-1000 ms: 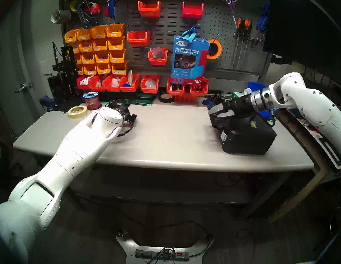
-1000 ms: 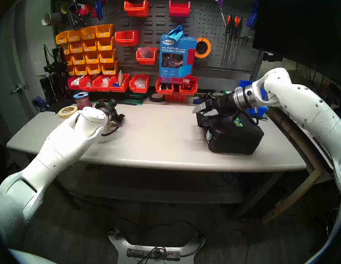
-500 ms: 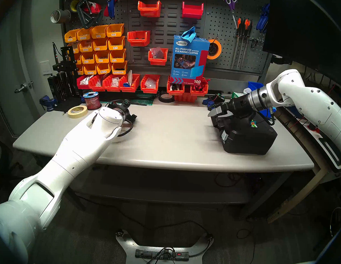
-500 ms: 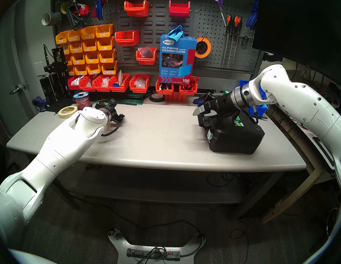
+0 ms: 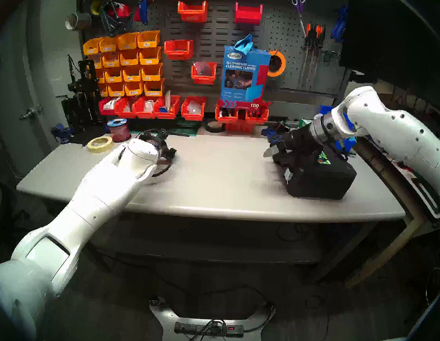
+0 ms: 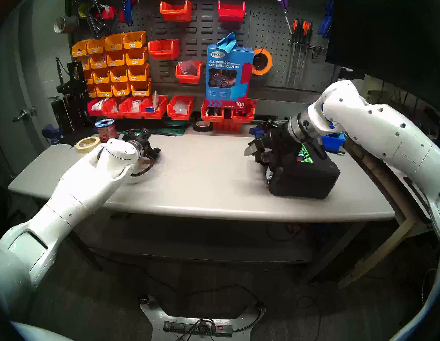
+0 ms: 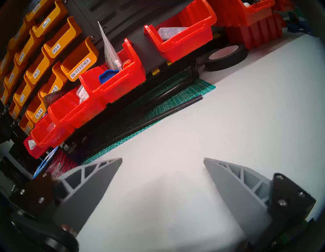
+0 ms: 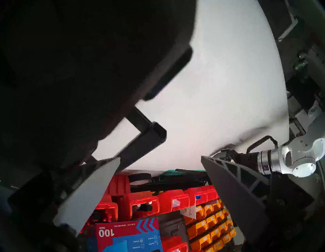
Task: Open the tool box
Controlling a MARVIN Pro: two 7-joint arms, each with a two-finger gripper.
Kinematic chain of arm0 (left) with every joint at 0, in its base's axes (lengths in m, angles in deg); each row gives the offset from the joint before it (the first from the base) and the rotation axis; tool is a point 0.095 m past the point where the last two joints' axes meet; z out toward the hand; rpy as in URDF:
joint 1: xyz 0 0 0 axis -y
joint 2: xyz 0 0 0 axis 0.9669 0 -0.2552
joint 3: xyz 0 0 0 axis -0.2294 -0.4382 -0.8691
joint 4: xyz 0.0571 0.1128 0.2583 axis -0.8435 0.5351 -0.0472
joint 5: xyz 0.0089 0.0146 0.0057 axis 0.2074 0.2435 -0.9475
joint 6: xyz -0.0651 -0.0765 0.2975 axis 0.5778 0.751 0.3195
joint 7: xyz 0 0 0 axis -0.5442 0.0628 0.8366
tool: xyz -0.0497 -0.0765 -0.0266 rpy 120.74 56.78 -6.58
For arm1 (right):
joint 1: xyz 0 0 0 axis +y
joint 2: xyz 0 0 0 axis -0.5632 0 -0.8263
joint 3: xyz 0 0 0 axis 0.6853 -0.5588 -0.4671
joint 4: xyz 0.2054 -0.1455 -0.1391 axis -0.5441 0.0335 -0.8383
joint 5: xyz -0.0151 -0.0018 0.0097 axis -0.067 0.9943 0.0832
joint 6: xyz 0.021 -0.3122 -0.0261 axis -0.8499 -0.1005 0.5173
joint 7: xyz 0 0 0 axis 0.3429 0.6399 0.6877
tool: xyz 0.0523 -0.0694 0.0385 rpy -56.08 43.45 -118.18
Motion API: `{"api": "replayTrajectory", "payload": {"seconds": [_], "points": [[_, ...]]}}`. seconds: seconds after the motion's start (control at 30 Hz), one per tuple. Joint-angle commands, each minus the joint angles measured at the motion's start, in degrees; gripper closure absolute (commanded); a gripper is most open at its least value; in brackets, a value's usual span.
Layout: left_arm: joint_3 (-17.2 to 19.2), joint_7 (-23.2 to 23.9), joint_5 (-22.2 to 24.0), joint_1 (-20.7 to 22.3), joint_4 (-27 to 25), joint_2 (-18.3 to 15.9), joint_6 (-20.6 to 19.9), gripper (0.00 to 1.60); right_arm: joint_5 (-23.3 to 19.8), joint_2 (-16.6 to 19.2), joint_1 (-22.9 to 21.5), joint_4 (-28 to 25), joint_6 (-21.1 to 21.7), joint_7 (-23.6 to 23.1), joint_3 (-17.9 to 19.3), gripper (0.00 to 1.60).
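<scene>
The tool box (image 5: 321, 175) serves as the landmark: it lies closed on the table (image 5: 213, 181), toward the table's right end and near the front edge, with its handle (image 8: 146, 139) and one silver latch (image 5: 287, 174) on the side facing the table's centre.

Nearest to it, the right gripper (image 5: 274, 149) hangs just above the box's handle side, jaws spread and holding nothing; in the right wrist view the handle sits just beside one finger (image 8: 91, 190), and contact cannot be confirmed.

Far to the left of the box, the left gripper (image 7: 162, 158) hovers over bare table, jaws wide apart and empty.

Behind the box, along the wall, stand red bins (image 5: 193, 108) and a blue cleaning-cloths box (image 5: 244, 75) (neither is part of the task).

Risks, as judged from this position:
- The box is unrestrained by the left arm; a sideways push on a latch may slide or turn it toward the table's right edge.
- Only one latch is visible; lifting the lid with the second still fastened may tip the box.
- A finger may catch under the handle rather than the latch, raising the whole box.
</scene>
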State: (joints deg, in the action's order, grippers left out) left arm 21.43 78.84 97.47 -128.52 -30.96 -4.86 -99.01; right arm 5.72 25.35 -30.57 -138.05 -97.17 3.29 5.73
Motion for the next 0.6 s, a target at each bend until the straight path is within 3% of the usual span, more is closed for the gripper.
{"api": "replayTrajectory", "payload": {"seconds": [0.0,0.57], "points": [[0.2,0.0,-0.1,0.8,-0.5,0.1,0.2,0.00,2.7,-1.4,-0.6,-1.1,0.1,0.2,-3.0,0.00],[0.2,-0.3,0.1,0.7,-0.5,0.1,0.2,0.00,9.4,-1.9,-4.5,-2.5,0.1,0.5,-8.4,0.00]]}}
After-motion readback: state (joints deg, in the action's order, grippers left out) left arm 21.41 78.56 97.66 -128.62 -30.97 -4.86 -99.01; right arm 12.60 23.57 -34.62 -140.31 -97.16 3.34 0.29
